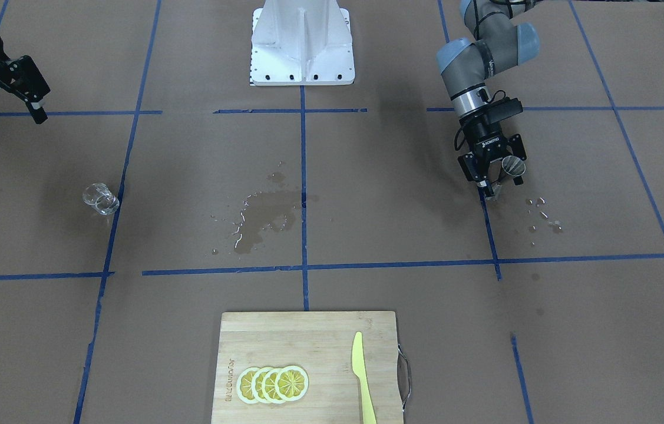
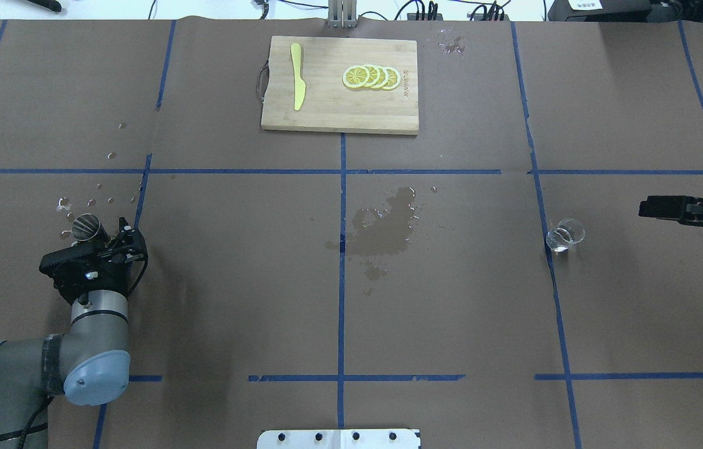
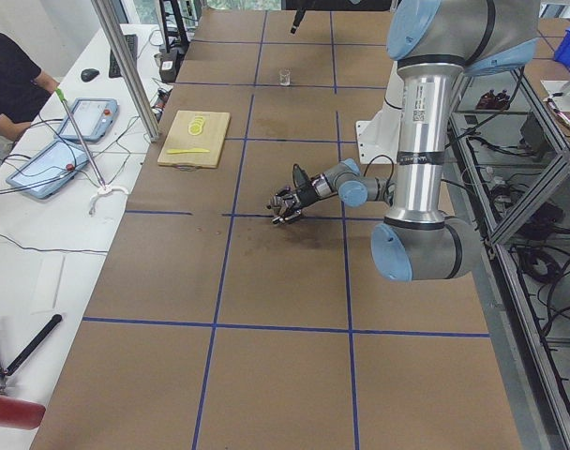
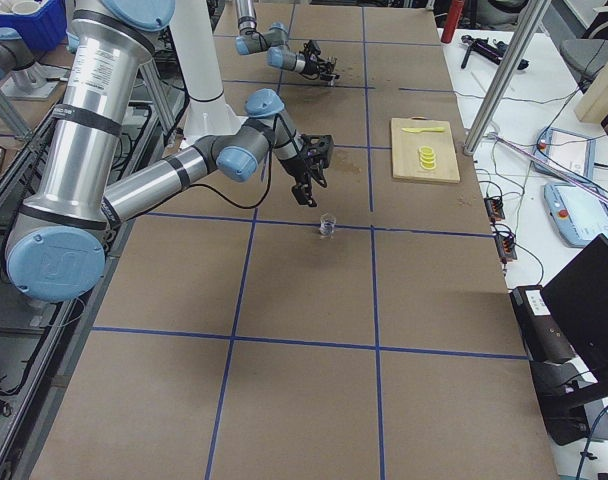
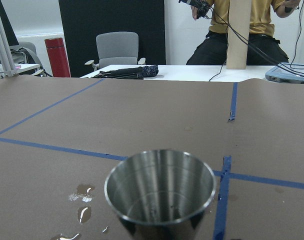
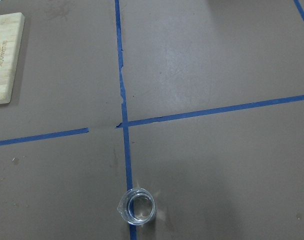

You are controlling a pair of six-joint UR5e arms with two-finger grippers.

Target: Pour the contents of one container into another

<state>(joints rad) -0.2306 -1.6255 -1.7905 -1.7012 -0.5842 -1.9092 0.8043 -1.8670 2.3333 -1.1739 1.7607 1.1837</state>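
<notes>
Brown paper, blue-taped, covers the table (image 2: pixel 232 299); a grey chair (image 5: pixel 118 47) stands before a black panel (image 5: pixel 112 15).

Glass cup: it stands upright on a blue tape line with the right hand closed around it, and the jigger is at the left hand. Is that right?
Not quite. The glass cup stands upright on the tape line, but the right hand is open and well apart from it, as the exterior front-facing view shows. The jigger is at the left hand.

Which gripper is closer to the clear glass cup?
Right. The right gripper hangs open near the glass cup, not touching; the left gripper is far across the table, open around the jigger.
</notes>
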